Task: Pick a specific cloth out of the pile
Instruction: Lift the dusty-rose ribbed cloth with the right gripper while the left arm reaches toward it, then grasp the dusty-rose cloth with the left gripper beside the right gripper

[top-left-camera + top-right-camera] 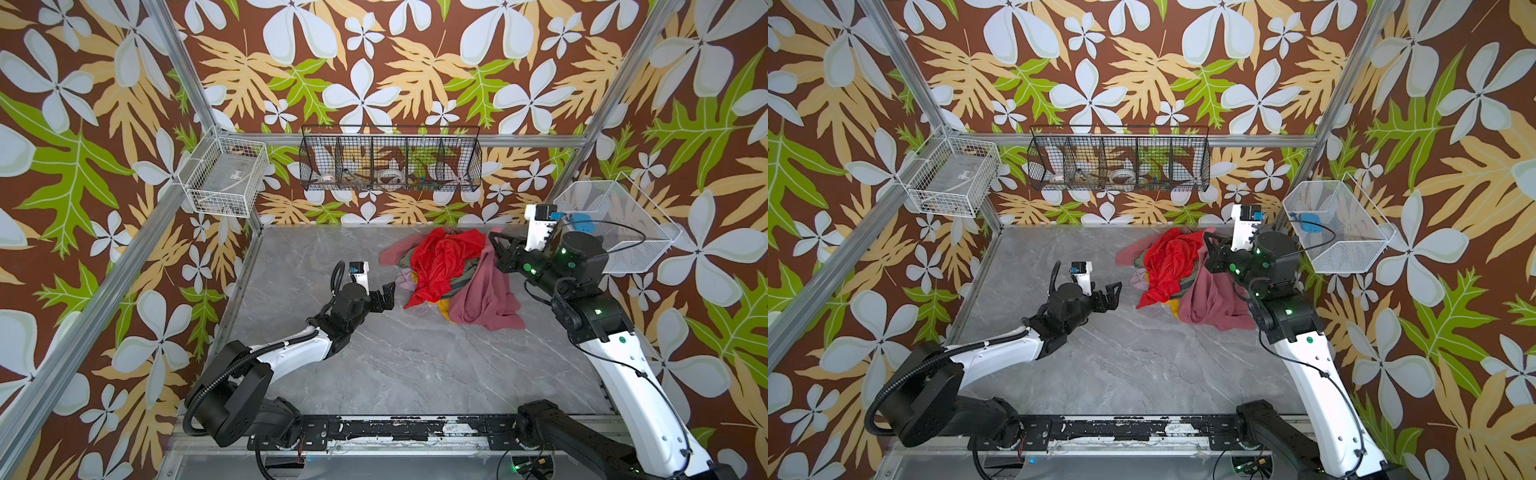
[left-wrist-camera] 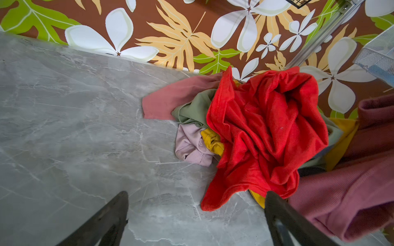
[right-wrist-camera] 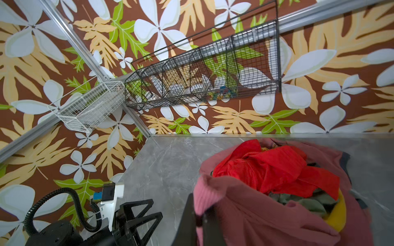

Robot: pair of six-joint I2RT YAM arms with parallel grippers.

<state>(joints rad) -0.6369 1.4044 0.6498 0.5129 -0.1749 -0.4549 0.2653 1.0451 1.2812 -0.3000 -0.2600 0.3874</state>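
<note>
Two grippers flank the pile (image 1: 432, 272) of many-coloured cloths, which sits toward the back of the grey table (image 1: 415, 365), just right of centre. The right gripper (image 1: 496, 245) reaches in from the right over the pile's right edge. Its fingers are closed together on a fold of the cloth (image 1: 486, 299), the dusty-rose piece. In the right wrist view that pinched fold bulges out just past the dark fingers (image 3: 191, 221).

From the grip the cloth hangs down the pile's right side. It spreads onto the table at the pile's near right, partly over a mustard piece (image 2: 211, 138). The bright red cloth (image 2: 266, 132) lies beside it, on top of the pile.

The left gripper (image 1: 1115, 294) is on the left of the pile with its fingers wide apart, gripping nothing. It sits just beside the pale lilac cloth (image 2: 191, 147), and the red cloth lies between it and the dusty-rose one. A pink strip (image 2: 170, 102) of similar colour sticks out at the pile's far left, next to olive fabric (image 2: 194, 108). Whether it belongs to the same piece cannot be told.
</note>
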